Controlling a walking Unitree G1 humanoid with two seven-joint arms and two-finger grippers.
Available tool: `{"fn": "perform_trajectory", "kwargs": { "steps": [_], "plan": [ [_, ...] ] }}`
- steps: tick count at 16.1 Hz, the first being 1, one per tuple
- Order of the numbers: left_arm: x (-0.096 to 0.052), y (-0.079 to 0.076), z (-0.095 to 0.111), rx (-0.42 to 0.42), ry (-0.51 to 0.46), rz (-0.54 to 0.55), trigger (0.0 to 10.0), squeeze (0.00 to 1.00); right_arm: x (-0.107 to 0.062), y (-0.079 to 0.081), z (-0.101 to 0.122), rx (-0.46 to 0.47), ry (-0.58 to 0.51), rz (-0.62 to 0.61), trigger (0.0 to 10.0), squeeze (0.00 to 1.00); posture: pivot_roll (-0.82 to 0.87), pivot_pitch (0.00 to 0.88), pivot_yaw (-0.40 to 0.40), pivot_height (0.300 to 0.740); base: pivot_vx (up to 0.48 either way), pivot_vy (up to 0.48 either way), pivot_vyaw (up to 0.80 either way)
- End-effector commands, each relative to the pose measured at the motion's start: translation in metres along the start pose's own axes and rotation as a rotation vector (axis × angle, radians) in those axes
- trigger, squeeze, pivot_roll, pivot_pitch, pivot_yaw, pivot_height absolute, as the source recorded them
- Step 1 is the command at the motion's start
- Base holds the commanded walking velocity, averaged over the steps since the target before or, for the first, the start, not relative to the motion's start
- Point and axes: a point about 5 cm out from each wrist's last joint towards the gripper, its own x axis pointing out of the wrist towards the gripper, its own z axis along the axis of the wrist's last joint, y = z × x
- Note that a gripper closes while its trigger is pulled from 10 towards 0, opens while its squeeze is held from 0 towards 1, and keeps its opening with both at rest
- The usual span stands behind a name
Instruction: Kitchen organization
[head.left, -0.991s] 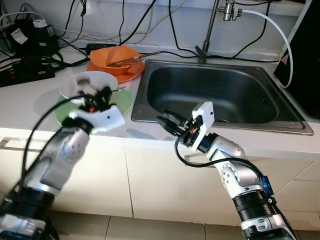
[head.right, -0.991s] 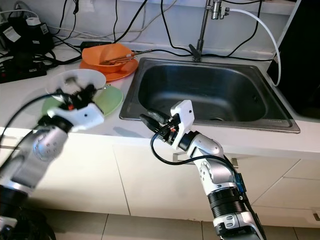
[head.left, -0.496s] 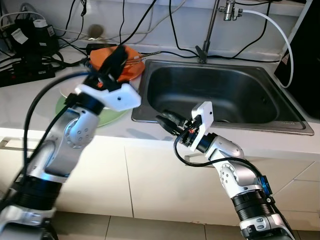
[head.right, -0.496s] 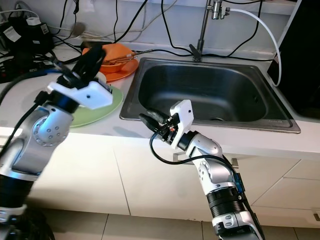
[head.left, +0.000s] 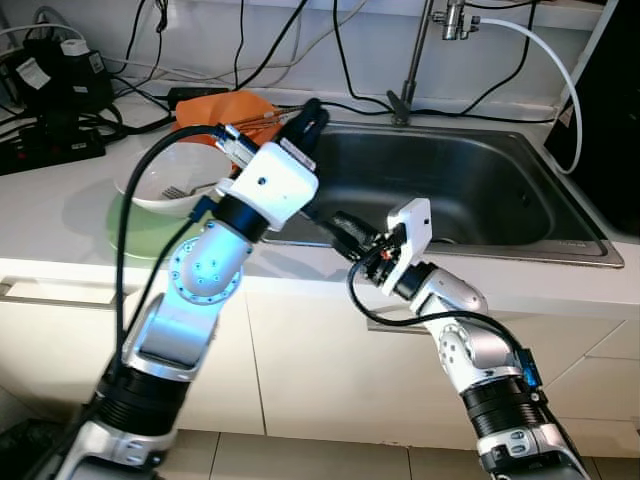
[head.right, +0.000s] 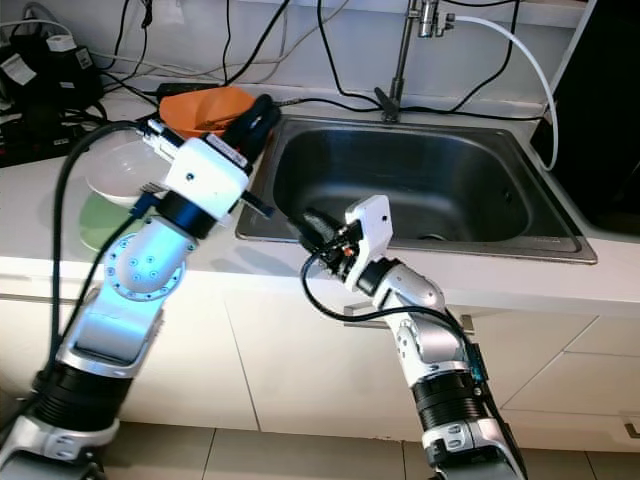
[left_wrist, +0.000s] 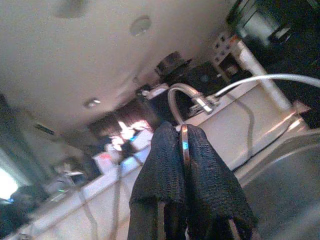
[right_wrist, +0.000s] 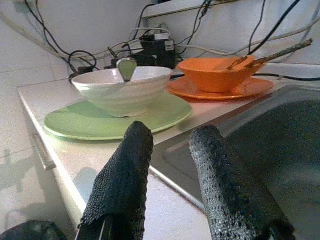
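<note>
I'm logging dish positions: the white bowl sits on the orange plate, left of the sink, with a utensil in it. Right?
Not quite. The white bowl, utensil inside, sits on the green plate, not the orange one; the right wrist view shows it. The orange plate carries an orange bowl. Both are left of the sink.

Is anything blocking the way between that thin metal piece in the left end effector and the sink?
Nothing visible. The left end effector pinches the metal piece at the sink's left rim, bare basin beside it. The right end effector sits open at the front rim, aside.
</note>
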Motion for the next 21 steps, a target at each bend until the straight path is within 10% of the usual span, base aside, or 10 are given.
{"fn": "perform_trajectory", "kwargs": {
  "steps": [1, 9, 11, 15, 16, 17, 21],
  "plan": [
    [-0.001, -0.004, 0.001, -0.097, 0.013, -0.022, 10.0, 0.0, 0.001, -0.006, 0.004, -0.031, -0.006, -0.038, 10.0, 0.0, 0.13, 0.029, -0.006, 0.74, 0.0, 0.0, 0.0],
    [-0.006, -0.012, -0.006, -0.354, 0.062, -0.035, 10.0, 0.0, 0.0, -0.02, 0.005, -0.289, 0.038, -0.171, 10.0, 0.0, 0.13, 0.03, -0.008, 0.74, 0.0, 0.0, 0.0],
    [-0.008, -0.01, -0.008, -0.393, 0.103, -0.027, 10.0, 0.0, -0.001, -0.023, 0.004, -0.281, 0.037, -0.192, 10.0, 1.0, 0.13, 0.027, -0.008, 0.74, 0.0, 0.0, 0.0],
    [-0.007, -0.004, -0.015, -0.454, 0.132, 0.014, 10.0, 0.0, -0.002, -0.029, 0.003, -0.399, 0.066, -0.23, 10.0, 1.0, 0.12, 0.024, -0.004, 0.74, 0.0, 0.0, 0.0],
    [-0.008, -0.002, -0.018, -0.48, 0.139, 0.039, 10.0, 0.0, -0.002, -0.03, -0.001, -0.437, 0.103, -0.227, 10.0, 0.37, 0.12, 0.025, -0.005, 0.74, 0.0, 0.0, 0.0],
    [-0.009, -0.001, -0.02, -0.49, 0.146, 0.048, 10.0, 0.0, -0.002, -0.029, -0.003, -0.465, 0.123, -0.216, 10.0, 0.0, 0.12, 0.025, -0.005, 0.74, 0.0, 0.0, 0.0],
    [-0.015, 0.001, -0.024, -0.516, 0.165, 0.072, 10.0, 0.0, 0.004, -0.018, -0.009, -0.576, 0.142, -0.159, 10.0, 0.0, 0.12, 0.021, -0.002, 0.74, 0.0, 0.0, 0.0]
  ]
}}
